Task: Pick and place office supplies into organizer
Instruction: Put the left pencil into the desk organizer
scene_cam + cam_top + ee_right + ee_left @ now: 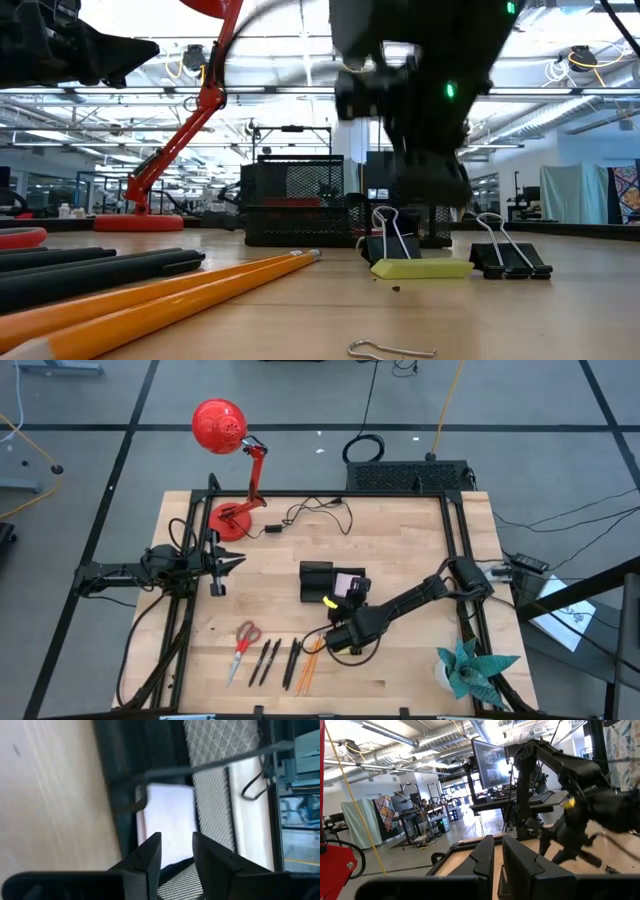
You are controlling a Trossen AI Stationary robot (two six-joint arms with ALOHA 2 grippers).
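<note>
Waiting at the desk's left edge, left gripper [222, 565] has its fingers nearly together, holding nothing. Scissors [243, 644], pens [270, 659] and pencils [308, 664] lie in a row near the front edge. Organizer [318, 581] sits mid-desk, pale pad [167, 815] inside. Right gripper [352, 592] hovers over it, fingers slightly apart, empty. Binder clips [510, 255] flank the yellow-green piece [420, 267]. Judgement: pens are light, stiff, prone to roll; grasp mid-barrel.

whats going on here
The right hand is at the black organizer mid-table, over the pale pad in its low section, with its fingers slightly apart and nothing seen between them. Scissors, pens and pencils lie on the table near the front edge. The left hand waits by the red lamp.
</note>
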